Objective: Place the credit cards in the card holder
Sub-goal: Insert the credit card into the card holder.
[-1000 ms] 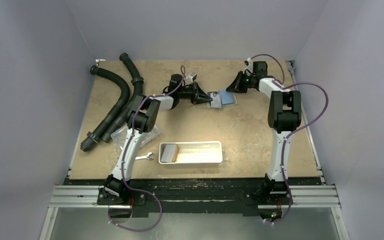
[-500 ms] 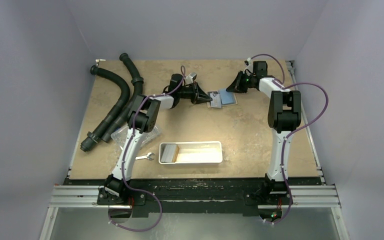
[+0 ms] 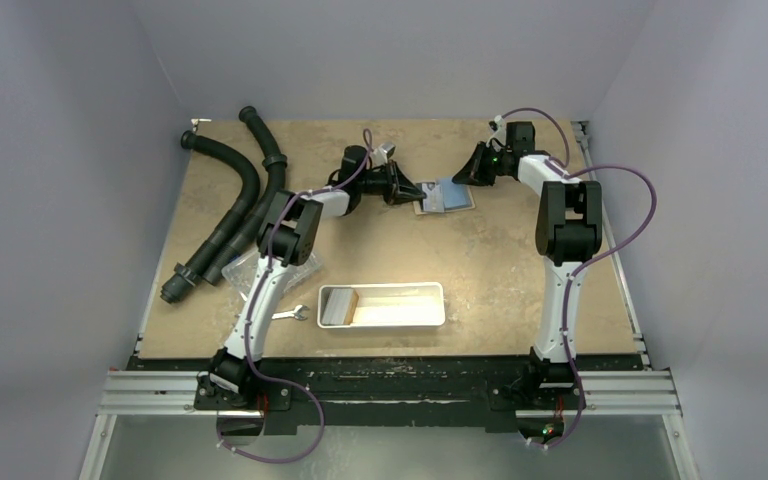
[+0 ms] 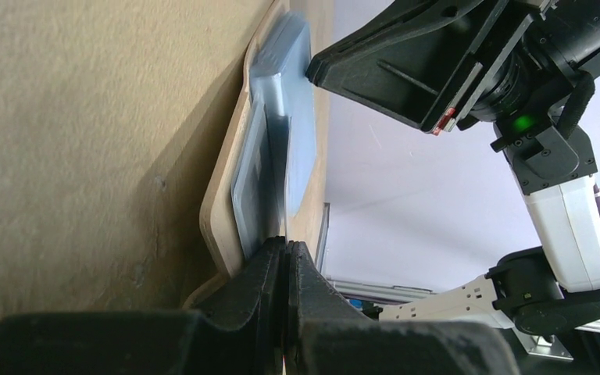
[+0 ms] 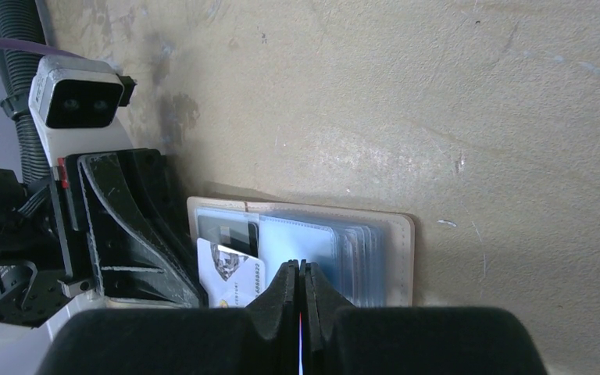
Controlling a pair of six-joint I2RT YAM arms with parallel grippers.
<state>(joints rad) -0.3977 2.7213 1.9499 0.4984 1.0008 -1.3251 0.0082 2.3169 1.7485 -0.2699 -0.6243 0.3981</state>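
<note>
The open beige bifold card holder (image 5: 344, 242), light blue inside, lies under the right gripper (image 5: 300, 272), whose fingers are together and press on it. The left gripper (image 4: 285, 251), fingers also together, holds the thin white credit card (image 5: 230, 280), which is likely stiff and slippery; keep pinching its exposed edge

In the overhead view we are finding the card holder (image 3: 451, 195) too small to make out its pockets, and the left end effector (image 3: 423, 190) is covering its left edge. In the right wrist view the right end effector (image 5: 300, 267) is hiding the holder's lower middle. A credit card (image 5: 233, 280) is showing only in part, its print too small to read. In the left wrist view the left fingers are pressing together at the bottom edge. A card is sitting between them. The left arm is overlapping the clear plastic box (image 3: 242, 267).
</note>
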